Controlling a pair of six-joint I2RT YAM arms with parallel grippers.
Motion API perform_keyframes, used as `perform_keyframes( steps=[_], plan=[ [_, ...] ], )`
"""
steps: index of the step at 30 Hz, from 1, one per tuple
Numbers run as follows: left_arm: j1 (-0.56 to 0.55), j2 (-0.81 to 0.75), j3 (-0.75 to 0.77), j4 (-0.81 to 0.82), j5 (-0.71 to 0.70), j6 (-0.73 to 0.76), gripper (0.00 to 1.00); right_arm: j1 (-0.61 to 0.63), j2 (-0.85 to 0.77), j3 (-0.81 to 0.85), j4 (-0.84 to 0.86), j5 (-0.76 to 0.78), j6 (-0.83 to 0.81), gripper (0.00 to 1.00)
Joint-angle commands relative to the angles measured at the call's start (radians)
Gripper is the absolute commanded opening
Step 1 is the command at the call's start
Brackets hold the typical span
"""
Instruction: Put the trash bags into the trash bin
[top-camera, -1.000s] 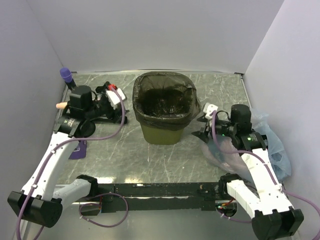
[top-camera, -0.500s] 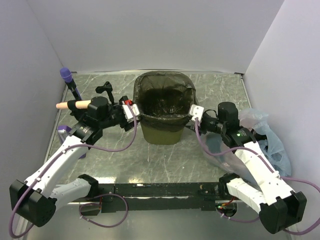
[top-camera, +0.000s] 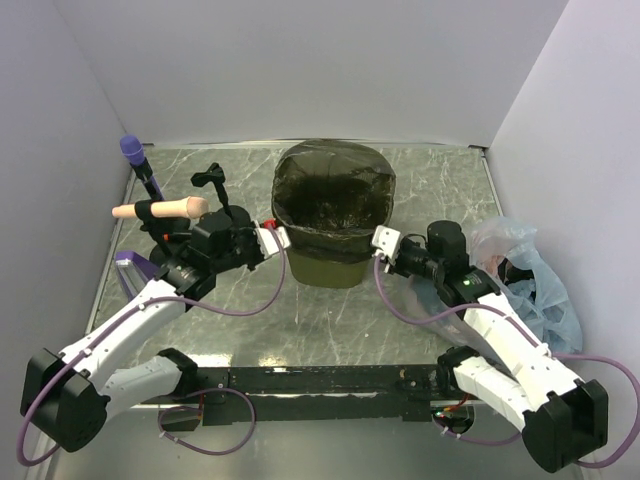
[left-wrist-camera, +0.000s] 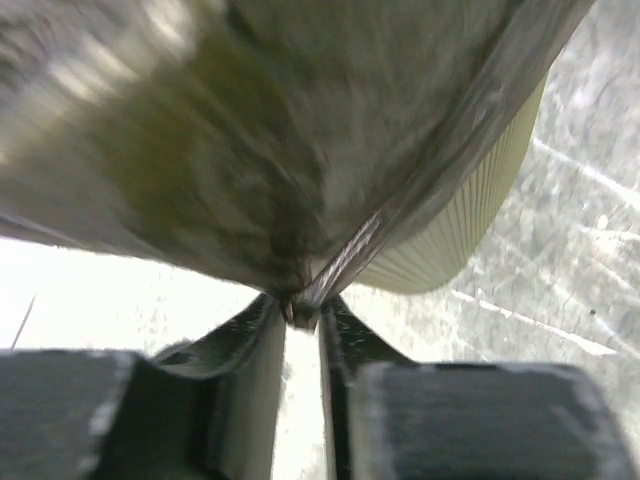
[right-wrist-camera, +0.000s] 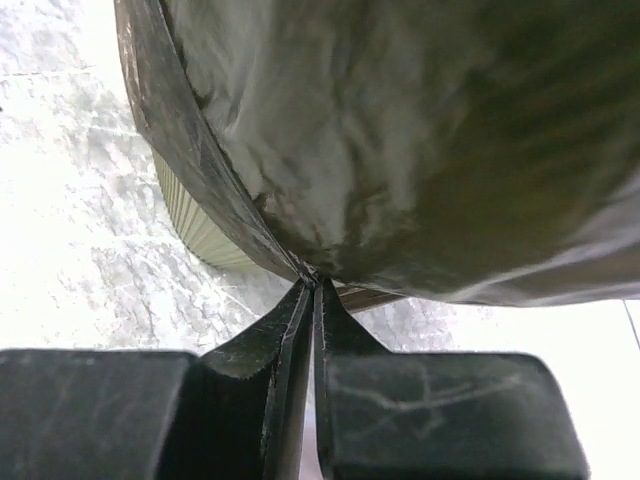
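Thin, dark grey-black translucent trash bag (top-camera: 333, 188) drawn over the olive-green slatted plastic trash bin (top-camera: 322, 268), pinched from both sides.

The trash bin stands midway across the grey marbled bench (top-camera: 330, 322), toward its rear edge. It has a rounded-square rim and finely ribbed walls (left-wrist-camera: 455, 250) that taper to the base. The trash bag's film spans the mouth and hangs as a collar over the upper walls. It is crinkly and glossy, with olive showing through (left-wrist-camera: 250, 150). The left tool (top-camera: 283, 238) is at the bin's left side, jaws clamped on a gathered fold of film with only a thin slit between them (left-wrist-camera: 302, 318). The right tool (top-camera: 376, 240) is at the bin's right side, jaws pressed together on the film's edge (right-wrist-camera: 312, 285). The film pulls into a taut peak at each pinch (right-wrist-camera: 400, 150). A clear bluish plastic bag (top-camera: 535, 285) lies at the bench's right edge, apart from the bin.
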Motion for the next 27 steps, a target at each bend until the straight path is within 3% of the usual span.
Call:
perform_keyframes(
  steps=[1, 6, 10, 15, 17, 18, 21, 24, 27],
  plan=[
    [-0.007, -0.033, -0.042, 0.042, -0.09, 0.01, 0.28, 0.009, -0.01, -0.022, 0.038, 0.015, 0.003, 0.12],
    [-0.008, -0.033, -0.049, 0.011, -0.118, 0.005, 0.34, 0.009, 0.004, -0.022, 0.013, 0.007, 0.026, 0.15],
    [-0.007, -0.043, -0.074, -0.009, -0.09, 0.002, 0.31, 0.009, 0.018, -0.023, 0.001, 0.015, 0.046, 0.19],
    [-0.008, -0.069, -0.071, -0.059, -0.029, -0.039, 0.26, 0.011, -0.02, -0.008, -0.059, 0.003, 0.066, 0.31],
    [-0.008, -0.09, -0.068, -0.099, -0.02, -0.029, 0.23, 0.011, -0.054, 0.015, -0.128, 0.0, 0.049, 0.36],
    [-0.008, -0.11, -0.071, -0.115, -0.023, -0.019, 0.15, 0.009, -0.077, 0.03, -0.154, 0.001, 0.055, 0.38],
    [-0.008, -0.167, -0.076, -0.123, -0.064, -0.036, 0.02, -0.017, -0.093, 0.145, -0.203, 0.073, 0.314, 0.44],
    [-0.007, -0.193, -0.037, -0.13, -0.083, -0.099, 0.02, -0.144, 0.007, 0.363, -0.376, -0.187, 0.437, 0.48],
    [-0.008, -0.169, 0.015, -0.147, -0.08, -0.171, 0.04, -0.195, 0.039, 0.441, -0.361, -0.25, 0.497, 0.51]
  ],
)
